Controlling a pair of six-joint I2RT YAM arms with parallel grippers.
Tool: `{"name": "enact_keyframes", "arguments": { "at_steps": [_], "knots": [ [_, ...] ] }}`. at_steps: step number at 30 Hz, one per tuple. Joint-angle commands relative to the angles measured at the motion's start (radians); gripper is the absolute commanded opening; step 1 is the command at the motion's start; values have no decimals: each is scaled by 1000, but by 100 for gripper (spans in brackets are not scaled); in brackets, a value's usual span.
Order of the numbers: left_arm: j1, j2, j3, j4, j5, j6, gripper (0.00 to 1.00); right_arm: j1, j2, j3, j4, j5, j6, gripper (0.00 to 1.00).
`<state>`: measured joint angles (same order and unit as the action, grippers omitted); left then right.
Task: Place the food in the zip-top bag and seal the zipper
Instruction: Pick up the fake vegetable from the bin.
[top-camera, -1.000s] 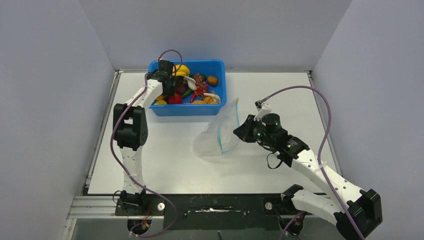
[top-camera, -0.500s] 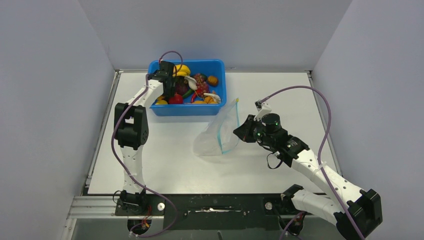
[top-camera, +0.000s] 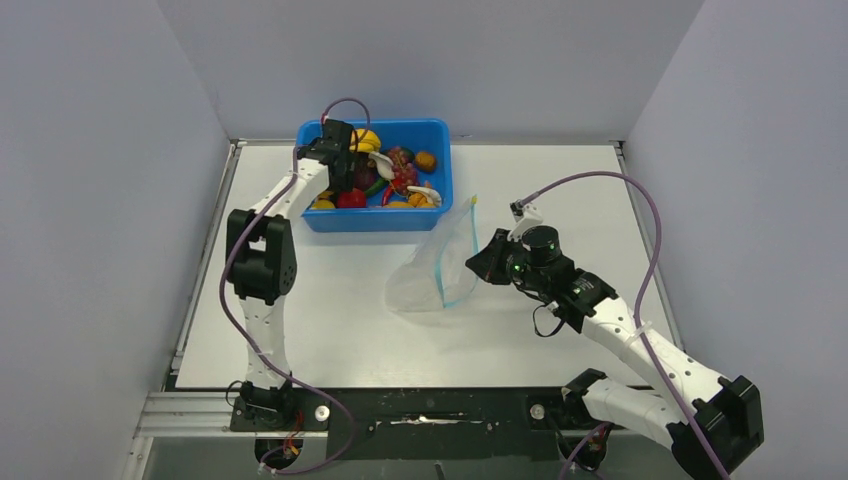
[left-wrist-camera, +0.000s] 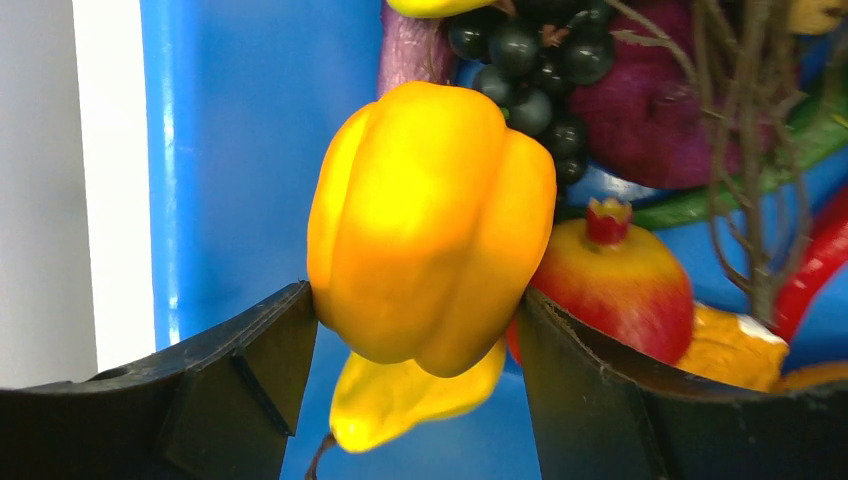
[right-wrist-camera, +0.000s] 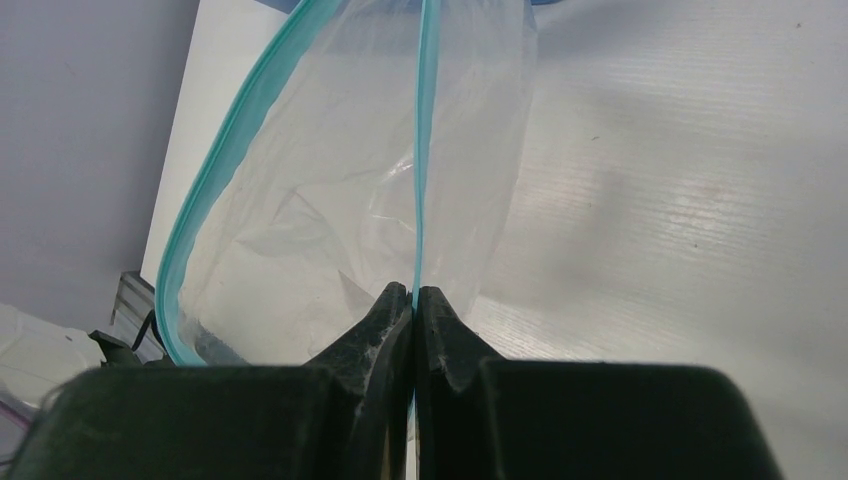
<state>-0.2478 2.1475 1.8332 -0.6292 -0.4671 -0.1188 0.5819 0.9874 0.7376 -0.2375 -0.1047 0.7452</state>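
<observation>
My left gripper (top-camera: 336, 172) is inside the blue tub (top-camera: 440, 213), shut on a glossy orange-yellow toy pepper (left-wrist-camera: 430, 220), which its two black fingers (left-wrist-camera: 250, 375) squeeze from both sides. Below it lie a yellow piece (left-wrist-camera: 400, 400), a red-yellow pomegranate (left-wrist-camera: 615, 280), dark grapes (left-wrist-camera: 530, 55) and other food (top-camera: 400, 175). The clear zip-top bag (top-camera: 430, 275) stands on the table right of centre, its mouth held open. My right gripper (top-camera: 478, 262) is shut on one lip of its teal zipper (right-wrist-camera: 422, 150); the other lip (right-wrist-camera: 225, 150) bows away to the left.
The blue tub stands at the back of the white table (top-camera: 330, 310), holding several more toy fruits. Grey walls (top-camera: 100, 200) close in on both sides and behind. A black rail (top-camera: 420, 410) runs along the near edge.
My left gripper has shifted slightly up and to the right inside the tub. The right gripper and the bag have hardly moved.
</observation>
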Motion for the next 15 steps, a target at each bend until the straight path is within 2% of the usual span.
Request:
{"name": "enact_keyframes", "arguments": {
  "at_steps": [1,11,15],
  "knots": [
    [-29,-133,-13,13,24,-30,33,-7,16,62,24,11,26,0],
    [-62,-308,-95,-1,111,-93,32,-4,96,144,-71,73,108,0],
    [-84,-425,-158,4,219,-122,32,-1,142,175,-75,40,127,0]
  ]
}}
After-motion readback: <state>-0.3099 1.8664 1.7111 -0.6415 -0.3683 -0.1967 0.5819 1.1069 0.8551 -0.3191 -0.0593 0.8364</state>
